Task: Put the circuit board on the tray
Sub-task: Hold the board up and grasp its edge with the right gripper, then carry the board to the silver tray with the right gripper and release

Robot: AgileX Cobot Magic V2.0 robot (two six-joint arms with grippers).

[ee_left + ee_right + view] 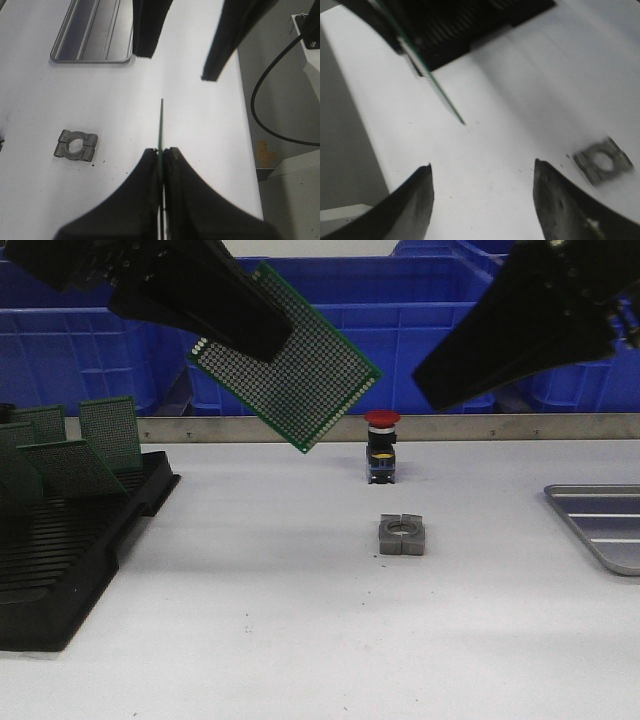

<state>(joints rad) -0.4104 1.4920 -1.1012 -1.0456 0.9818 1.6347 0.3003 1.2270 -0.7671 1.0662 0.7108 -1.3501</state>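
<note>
A green perforated circuit board (292,362) hangs tilted in the air above the table's middle, and my left gripper (262,335) is shut on its upper left part. The left wrist view shows the board edge-on (161,125) between the closed left gripper (161,151). My right gripper (452,385) hovers open and empty to the right of the board, its fingers wide apart (482,170); the board's edge (445,97) lies ahead of it. The silver-grey tray (600,523) rests at the table's right edge, also seen as the tray (92,37) far ahead of the left gripper.
A black slotted rack (60,560) holding several more green boards (108,432) stands at the left. A red-capped push button (382,445) and a grey metal clamp block (402,535) sit mid-table. Blue bins (400,320) line the back.
</note>
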